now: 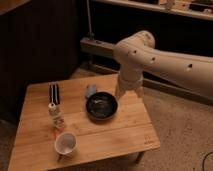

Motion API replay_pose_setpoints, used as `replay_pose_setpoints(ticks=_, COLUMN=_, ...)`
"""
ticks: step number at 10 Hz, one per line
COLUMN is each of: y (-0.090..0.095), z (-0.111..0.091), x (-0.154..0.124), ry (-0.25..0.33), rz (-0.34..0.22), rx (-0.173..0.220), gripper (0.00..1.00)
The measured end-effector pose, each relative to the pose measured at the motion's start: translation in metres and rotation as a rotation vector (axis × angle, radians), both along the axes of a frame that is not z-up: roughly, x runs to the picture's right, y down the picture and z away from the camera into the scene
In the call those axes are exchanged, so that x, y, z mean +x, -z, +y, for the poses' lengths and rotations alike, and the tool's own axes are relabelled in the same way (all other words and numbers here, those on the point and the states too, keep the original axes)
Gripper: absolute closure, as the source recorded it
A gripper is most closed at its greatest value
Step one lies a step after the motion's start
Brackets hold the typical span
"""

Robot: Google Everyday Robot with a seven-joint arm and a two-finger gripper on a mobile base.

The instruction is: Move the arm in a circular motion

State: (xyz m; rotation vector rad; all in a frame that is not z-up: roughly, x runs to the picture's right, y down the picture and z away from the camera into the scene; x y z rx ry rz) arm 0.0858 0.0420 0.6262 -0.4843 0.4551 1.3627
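The arm [165, 60], thick, cream-white and dotted with small dark holes, comes in from the right edge. It bends at a rounded joint [134, 47] and drops toward the low wooden table [125, 132]. Its tapered end with the gripper [127, 92] hangs high over the table's far right part. The gripper is just right of a black bowl [101, 106] and apart from it. Nothing shows in the gripper.
On the table stand a white cup [65, 143] near the front, a small bottle [55, 117], a black striped object [54, 93] and a grey-blue item [91, 90] behind the bowl. A dark cabinet wall and a low ledge [97, 47] lie behind.
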Motion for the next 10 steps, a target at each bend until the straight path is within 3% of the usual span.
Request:
replay_pose_setpoints(ticks=2, y=0.013, z=0.032, x=-0.043, ry=0.056, rz=-0.056, rx=-0.036, gripper=0.35)
replay_pose_setpoints(ticks=5, y=0.009, z=0.055, x=-0.127, ry=0.169, rz=-0.161, rx=-0.091, gripper=0.35)
replay_pose_setpoints(ticks=7, y=0.003, z=0.058, x=-0.168, ry=0.237, rz=-0.21, rx=-0.107, gripper=0.35)
replay_pose_setpoints(ticks=10, y=-0.014, z=0.044, x=-0.231, ry=0.357, rz=-0.3, rx=-0.103, gripper=0.35)
